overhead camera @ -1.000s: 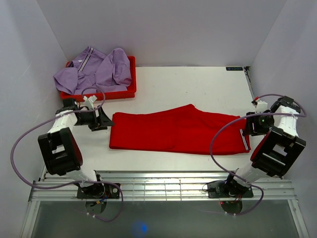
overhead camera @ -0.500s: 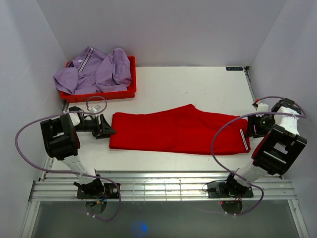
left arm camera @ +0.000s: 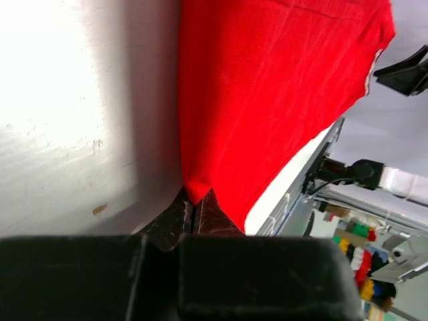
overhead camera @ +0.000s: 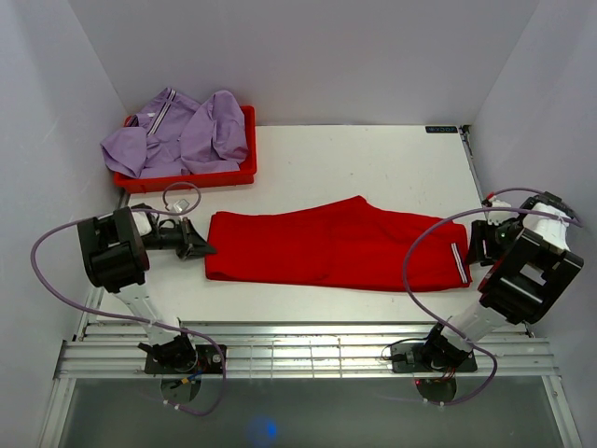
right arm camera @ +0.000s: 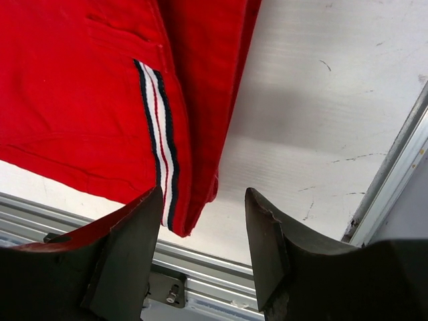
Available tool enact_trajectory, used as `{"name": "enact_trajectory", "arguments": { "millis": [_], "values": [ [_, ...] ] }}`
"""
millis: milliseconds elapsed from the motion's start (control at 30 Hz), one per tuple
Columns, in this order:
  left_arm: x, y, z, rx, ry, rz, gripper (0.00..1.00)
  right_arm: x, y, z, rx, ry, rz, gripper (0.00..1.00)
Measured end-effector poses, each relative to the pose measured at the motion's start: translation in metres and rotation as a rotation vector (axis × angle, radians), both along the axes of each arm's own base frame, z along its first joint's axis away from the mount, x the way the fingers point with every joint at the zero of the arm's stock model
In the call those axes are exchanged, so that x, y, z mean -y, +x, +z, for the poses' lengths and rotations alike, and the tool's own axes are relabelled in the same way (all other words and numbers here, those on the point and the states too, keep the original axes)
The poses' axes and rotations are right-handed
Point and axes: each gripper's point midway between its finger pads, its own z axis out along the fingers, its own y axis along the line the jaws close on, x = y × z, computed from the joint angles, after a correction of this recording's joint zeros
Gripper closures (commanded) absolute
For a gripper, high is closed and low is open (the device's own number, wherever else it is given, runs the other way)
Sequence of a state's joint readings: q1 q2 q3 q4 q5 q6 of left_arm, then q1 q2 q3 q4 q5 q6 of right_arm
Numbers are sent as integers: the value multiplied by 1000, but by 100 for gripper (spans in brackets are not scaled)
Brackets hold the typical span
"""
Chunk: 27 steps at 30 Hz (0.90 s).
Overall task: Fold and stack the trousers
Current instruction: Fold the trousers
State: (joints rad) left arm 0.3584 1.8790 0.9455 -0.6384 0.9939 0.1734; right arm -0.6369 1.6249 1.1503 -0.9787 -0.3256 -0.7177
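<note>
On the table (overhead camera: 373, 159), past the two arm bases, the red trousers (overhead camera: 336, 247) lie flat across the middle. They run lengthwise from close to the left edge to close to the right edge, one layer folded over another.

The left gripper (left arm camera: 194, 204) sits low at the trousers' left end, at about the middle of that end. In the left wrist view its two fingers are pressed together, with a bit of the cloth's left edge pinched between them.

The right gripper (right arm camera: 202, 200) is near the right edge of the table, at the other end of the trousers. Its fingers stand wide apart and hold nothing. The wrist view shows the near right corner of the cloth, with its white and dark striped band (right arm camera: 160, 134), lying on the table under the gap beside the left-hand finger. Whether the fingers touch the cloth cannot be told.

In the far left corner stands a red tray (overhead camera: 233, 175), well apart from the trousers, with a crumpled purple garment (overhead camera: 177, 131) heaped in it and spilling over its left rim.
</note>
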Motion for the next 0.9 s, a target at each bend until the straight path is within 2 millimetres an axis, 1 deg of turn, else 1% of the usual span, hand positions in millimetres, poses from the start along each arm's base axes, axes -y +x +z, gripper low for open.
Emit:
{"name": "enact_trajectory", "arguments": {
  "millis": [100,200,367,467,567,667,733,833,900],
  "values": [
    [-6,0,6,-4,-18,22,100,3,-2,1,0,13,-13,41],
    [-25,4,20,12,-14,72,100,3,1,5,17,24,-12,40],
    [-72,16,58,107,47,143,100,-7,6,8,51,81,-6,41],
    [-91,20,82,171,117,146,100,-20,11,13,84,147,-16,41],
    [-93,19,107,219,157,130,100,-37,17,19,126,208,-34,40],
    [-91,18,129,242,167,126,100,-66,22,21,143,273,-21,39],
    [-89,19,142,244,157,130,100,-86,23,17,136,316,2,37],
    [-86,19,156,227,132,142,100,-119,23,8,106,397,26,32],
    [-82,19,163,211,110,148,100,-132,23,3,92,439,28,30]
  ]
}}
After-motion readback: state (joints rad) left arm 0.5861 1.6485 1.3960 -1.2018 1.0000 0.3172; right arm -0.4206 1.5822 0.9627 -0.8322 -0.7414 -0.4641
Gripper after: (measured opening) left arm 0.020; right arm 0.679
